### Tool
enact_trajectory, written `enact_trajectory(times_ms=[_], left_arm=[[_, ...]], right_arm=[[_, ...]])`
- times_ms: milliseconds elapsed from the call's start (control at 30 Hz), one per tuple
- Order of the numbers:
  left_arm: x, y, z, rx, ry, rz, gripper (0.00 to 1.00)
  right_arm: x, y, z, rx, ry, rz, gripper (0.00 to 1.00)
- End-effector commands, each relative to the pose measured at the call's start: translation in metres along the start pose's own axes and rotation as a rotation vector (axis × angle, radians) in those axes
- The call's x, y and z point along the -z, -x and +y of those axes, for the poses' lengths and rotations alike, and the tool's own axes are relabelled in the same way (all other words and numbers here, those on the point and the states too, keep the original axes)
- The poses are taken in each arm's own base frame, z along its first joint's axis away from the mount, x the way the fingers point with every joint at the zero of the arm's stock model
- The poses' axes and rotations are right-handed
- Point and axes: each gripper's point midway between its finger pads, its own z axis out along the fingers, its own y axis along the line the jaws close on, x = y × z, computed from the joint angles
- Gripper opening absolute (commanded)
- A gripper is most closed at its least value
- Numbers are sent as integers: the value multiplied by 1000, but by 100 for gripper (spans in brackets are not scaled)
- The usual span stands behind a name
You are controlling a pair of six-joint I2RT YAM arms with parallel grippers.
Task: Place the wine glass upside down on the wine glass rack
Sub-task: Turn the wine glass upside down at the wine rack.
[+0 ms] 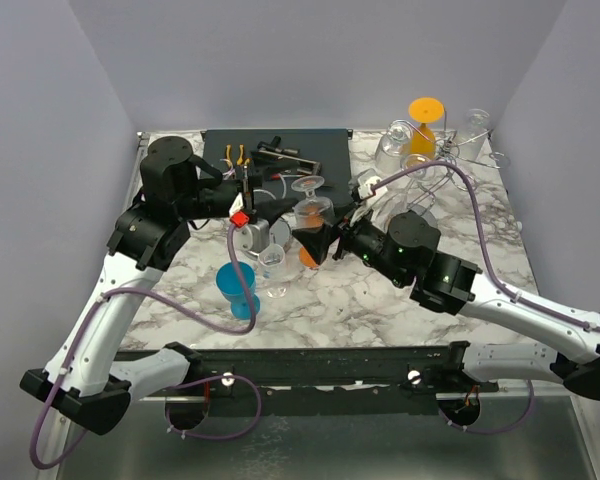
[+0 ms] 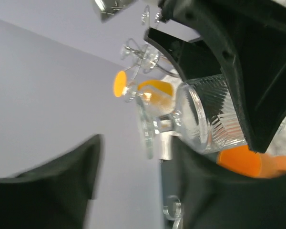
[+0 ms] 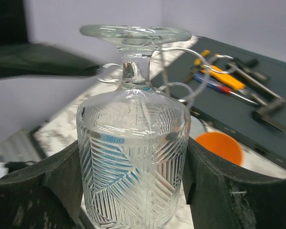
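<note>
The wine glass (image 1: 310,207) is clear with a cut pattern and is held upside down above the table, foot upward. My right gripper (image 1: 317,238) is shut on its bowl (image 3: 133,157), one finger pressed on each side. My left gripper (image 1: 248,196) is open beside the stem and foot (image 2: 145,126), with its fingers apart and not touching the glass. One of its dark fingers (image 3: 43,57) shows to the left of the stem in the right wrist view. The wire wine glass rack (image 1: 432,180) stands at the back right, behind the right arm.
On or by the rack are an orange glass (image 1: 425,115) and clear glasses (image 1: 392,147). A blue cup (image 1: 237,285) and a small clear glass (image 1: 272,260) stand on the marble table. An orange cup (image 3: 221,145) sits under the held glass. A dark tool tray (image 1: 280,150) lies at the back.
</note>
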Motion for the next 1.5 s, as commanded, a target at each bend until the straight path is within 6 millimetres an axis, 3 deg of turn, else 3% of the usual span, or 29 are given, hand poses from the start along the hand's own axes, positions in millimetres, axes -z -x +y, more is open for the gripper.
enact_trajectory(times_ms=[0, 67, 167, 300, 533, 600, 700, 833, 900, 1000, 1100, 1167, 1333, 1467], left_arm=[[10, 27, 10, -80, 44, -52, 83], [13, 20, 13, 2, 75, -5, 93], [19, 6, 25, 177, 162, 85, 99], [28, -13, 32, 379, 280, 188, 99], [44, -24, 34, 735, 472, 251, 99], [44, -29, 32, 832, 493, 272, 99], [40, -31, 26, 935, 470, 302, 99], [42, -38, 27, 971, 497, 333, 99], [44, -38, 25, 970, 496, 343, 99], [47, -38, 21, 968, 494, 356, 99], [48, -38, 20, 956, 490, 359, 99], [47, -38, 20, 950, 487, 359, 99], [45, -39, 22, 948, 482, 358, 99], [46, -32, 25, 927, 471, 338, 99]], right_arm=[[8, 17, -46, 72, -215, -87, 1], [17, 23, -55, 96, -260, -103, 1], [36, 35, -68, 124, -313, -126, 1], [62, 61, -75, 139, -344, -148, 1], [97, 100, -103, 202, -514, -211, 1], [96, 102, -116, 279, -598, -232, 1], [72, 103, -131, 339, -653, -206, 1], [47, 131, -153, 272, -608, -259, 1], [34, 140, -152, 288, -604, -259, 1], [35, 168, -149, 306, -596, -312, 1], [53, 199, -161, 290, -623, -381, 1], [63, 207, -177, 283, -661, -377, 1], [98, 197, -231, 250, -795, -316, 1], [141, 178, -246, 200, -900, -289, 0]])
